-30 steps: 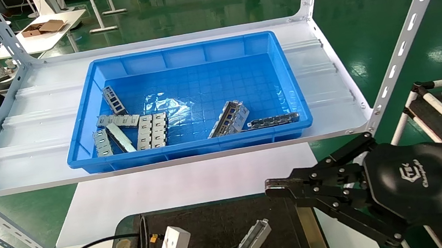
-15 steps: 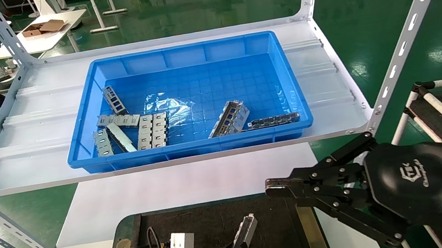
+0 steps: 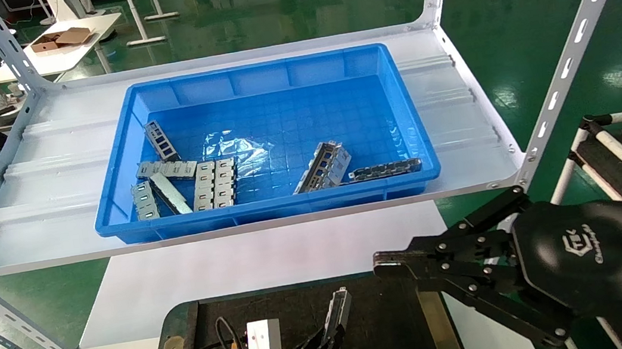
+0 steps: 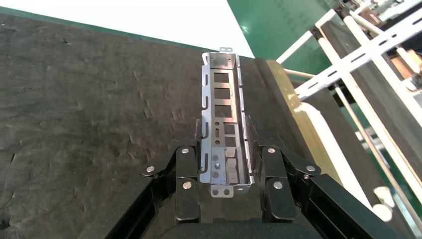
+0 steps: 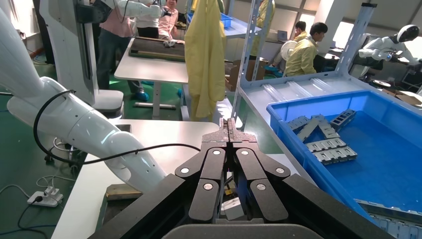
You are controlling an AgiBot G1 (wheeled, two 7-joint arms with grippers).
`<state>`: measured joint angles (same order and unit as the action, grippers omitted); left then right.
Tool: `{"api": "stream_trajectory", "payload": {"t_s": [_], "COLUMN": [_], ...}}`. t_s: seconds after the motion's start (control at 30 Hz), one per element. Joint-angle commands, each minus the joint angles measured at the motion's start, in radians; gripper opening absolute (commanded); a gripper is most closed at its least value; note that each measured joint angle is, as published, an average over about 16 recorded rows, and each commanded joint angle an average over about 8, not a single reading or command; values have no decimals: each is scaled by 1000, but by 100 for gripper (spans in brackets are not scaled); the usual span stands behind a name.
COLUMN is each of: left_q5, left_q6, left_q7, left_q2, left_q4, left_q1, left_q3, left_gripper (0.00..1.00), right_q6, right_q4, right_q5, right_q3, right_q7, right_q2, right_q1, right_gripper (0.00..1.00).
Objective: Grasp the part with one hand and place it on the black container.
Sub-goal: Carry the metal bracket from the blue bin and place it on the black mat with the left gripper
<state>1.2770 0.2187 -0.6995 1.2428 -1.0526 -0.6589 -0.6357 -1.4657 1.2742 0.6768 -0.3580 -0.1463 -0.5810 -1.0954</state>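
Note:
My left gripper [image 3: 328, 340] is at the bottom centre of the head view, shut on the part [image 3: 336, 310], a narrow silver channel with rectangular cut-outs. In the left wrist view the fingers [image 4: 186, 164] clamp the part's [image 4: 221, 94] near end, and it points away low over the black container [image 4: 84, 99]. I cannot tell whether it touches the felt. The black container [image 3: 389, 314] lies on the white table below the shelf. My right gripper [image 3: 385, 262] is shut and empty, hovering at the tray's right edge; its fingertips meet in the right wrist view [image 5: 228, 130].
A blue bin [image 3: 268, 211] on the white shelf [image 3: 37, 192] holds several more metal parts [image 3: 215, 184] and a plastic sheet. Slotted shelf posts [image 3: 567, 63] rise at the right. A white table [image 3: 262, 259] lies beyond the tray. People stand in the background.
My left gripper has moved rightward over the tray and turned, so the part now points more straight away instead of slanting right. The right gripper has not moved.

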Motion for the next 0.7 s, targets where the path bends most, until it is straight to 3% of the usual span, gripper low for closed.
{"api": "stream_trajectory", "payload": {"t_s": [0.03, 0.7], "left_q5": [6, 28], "left_q6": [-26, -185], "left_q7": [-2, -15], "left_q2": [15, 98], "left_q4": [10, 88], "left_q1": [0, -11], "left_q3": [-2, -39], "left_gripper": [0, 0], "right_q6": [0, 0], "right_q4": [0, 0], "right_q5": [0, 0], "right_q3": [0, 0], "right_q7": [0, 0], "right_q2": [0, 0], "right_q1": [0, 0], "right_gripper": [0, 0]}}
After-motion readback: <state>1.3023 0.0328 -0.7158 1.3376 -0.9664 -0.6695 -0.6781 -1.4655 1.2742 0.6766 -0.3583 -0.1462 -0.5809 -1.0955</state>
